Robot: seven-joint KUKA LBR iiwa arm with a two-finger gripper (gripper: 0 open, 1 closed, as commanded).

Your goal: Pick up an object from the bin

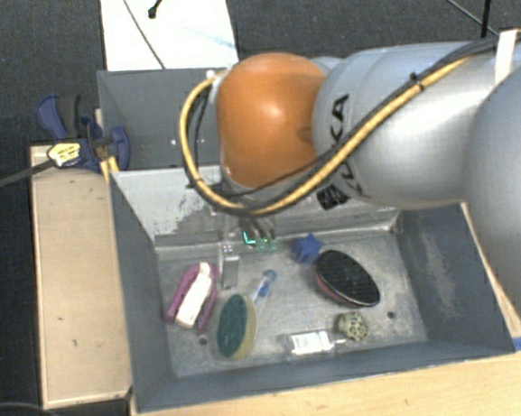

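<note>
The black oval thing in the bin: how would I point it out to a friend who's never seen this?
Find the grey bin, then the right half of its floor. A flat black oval lies there, between a small blue lump and a speckled ball. It alone is dark with a red rim.

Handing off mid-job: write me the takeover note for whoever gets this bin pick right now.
Gripper: low over the left of the bin. Open or shut unclear; nothing seen held.
Nearest things: purple-and-white block, green oval pad, blue-tipped pen.
Further right: black oval brush, speckled ball.
Done: arm is down in the bin.
Left: grip one thing and lift it out.
</note>
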